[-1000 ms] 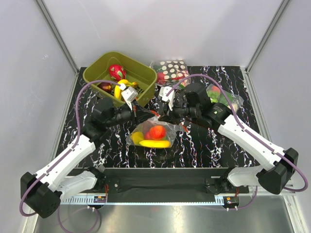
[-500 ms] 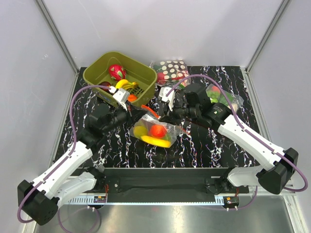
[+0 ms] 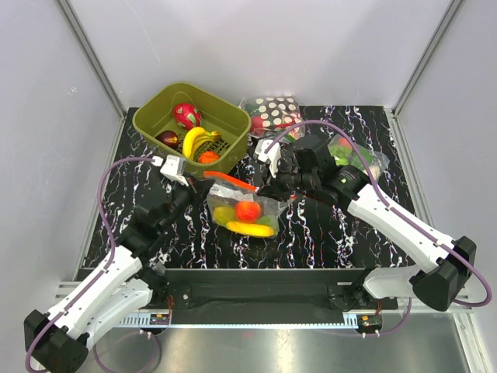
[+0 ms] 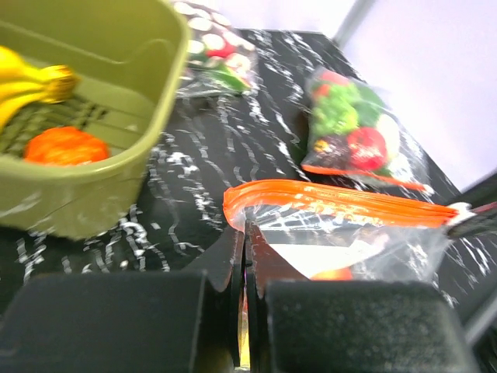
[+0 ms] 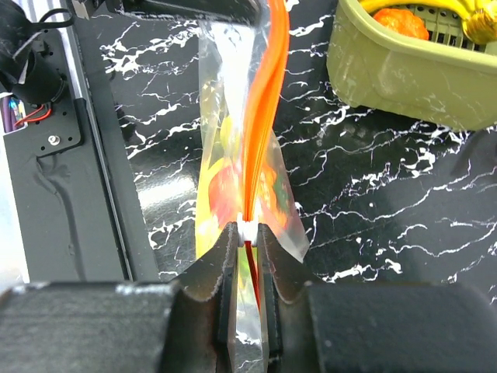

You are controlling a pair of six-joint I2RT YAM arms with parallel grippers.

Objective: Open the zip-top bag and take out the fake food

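We held the zip-top bag (image 3: 245, 206) taut between both claws over the bench (image 3: 326, 233), near the green basket (image 4: 93, 194). The left claw (image 4: 245, 233) was clamped shut on one end of its orange strip (image 4: 342, 203), the right claw (image 5: 247, 229) pinched shut on the other. We judged a steady pull along the strip best, fake food (image 3: 248, 211) hanging low.

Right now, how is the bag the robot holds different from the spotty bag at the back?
The zip-top bag is pinched by the left gripper and right gripper; the spotty bag lies untouched on the table. The zip-top bag holds yellow and red fruit; the spotty bag has dots on itself and holds red and green food. Both are clear plastic.
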